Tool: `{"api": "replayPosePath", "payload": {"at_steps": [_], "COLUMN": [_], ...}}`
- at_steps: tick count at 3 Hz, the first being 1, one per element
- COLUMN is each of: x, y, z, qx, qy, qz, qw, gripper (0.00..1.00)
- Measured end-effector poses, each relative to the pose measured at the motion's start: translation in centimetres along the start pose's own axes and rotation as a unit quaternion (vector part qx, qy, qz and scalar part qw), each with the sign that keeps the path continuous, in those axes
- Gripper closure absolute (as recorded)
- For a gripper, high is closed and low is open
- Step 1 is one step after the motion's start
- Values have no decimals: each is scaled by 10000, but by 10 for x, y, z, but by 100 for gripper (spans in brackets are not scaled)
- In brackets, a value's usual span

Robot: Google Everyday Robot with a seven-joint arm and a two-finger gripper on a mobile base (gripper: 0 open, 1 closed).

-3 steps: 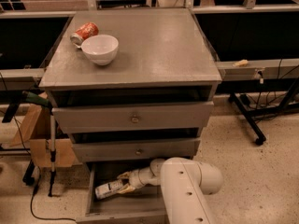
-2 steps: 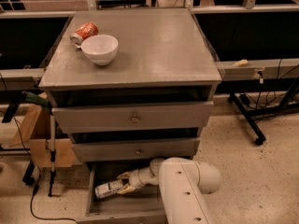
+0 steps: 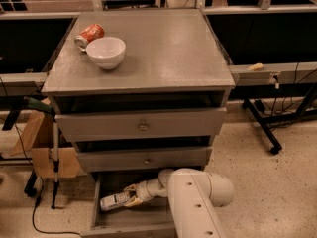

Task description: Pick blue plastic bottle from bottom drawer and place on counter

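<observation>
In the camera view, a grey cabinet with three drawers stands on a speckled floor (image 3: 267,192), and the light-coloured arm (image 3: 195,202) of the robot comes in from the lower edge of the picture and bends to the left. The bottom drawer (image 3: 95,209) is pulled out, and the blue plastic bottle (image 3: 114,202) lies on its side inside it, in the left half, with its length going left to right. The gripper (image 3: 129,198) is down inside this drawer, at the right end of the bottle. One of its yellowish fingers (image 3: 132,189) is above that end and the other is below, and they are closing on the bottle, which rests on the drawer floor. Above, the middle drawer (image 3: 146,159) and the top drawer (image 3: 141,125) are each a little bit open, and each has a small round knob on the front. The counter (image 3: 168,48) is the flat grey top of the cabinet. On its back left part a white bowl (image 3: 106,51) stands upright, and an orange-red soda can (image 3: 89,34) lies on its side just behind the bowl, very close to it. To the left of the cabinet, a brown cardboard box (image 3: 42,150) sits on the floor.
</observation>
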State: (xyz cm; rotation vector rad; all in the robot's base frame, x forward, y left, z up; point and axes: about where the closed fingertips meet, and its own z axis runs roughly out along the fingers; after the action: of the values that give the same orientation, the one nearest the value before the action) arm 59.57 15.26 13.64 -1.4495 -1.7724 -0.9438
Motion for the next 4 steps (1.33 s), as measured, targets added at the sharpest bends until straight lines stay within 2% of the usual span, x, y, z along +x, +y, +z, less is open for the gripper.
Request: {"api": "replayPosePath", "payload": {"at_steps": [1,3,4], "x": [1,12,25], "y": [-11,-40,-51], "z": [-7,-50,-87], "qx": [-96,-569,-766], "qy": [107,132,-29], "qz": [-78,-238,-344], "qw": [9999,9980,9965], "gripper": [100,100,100]}}
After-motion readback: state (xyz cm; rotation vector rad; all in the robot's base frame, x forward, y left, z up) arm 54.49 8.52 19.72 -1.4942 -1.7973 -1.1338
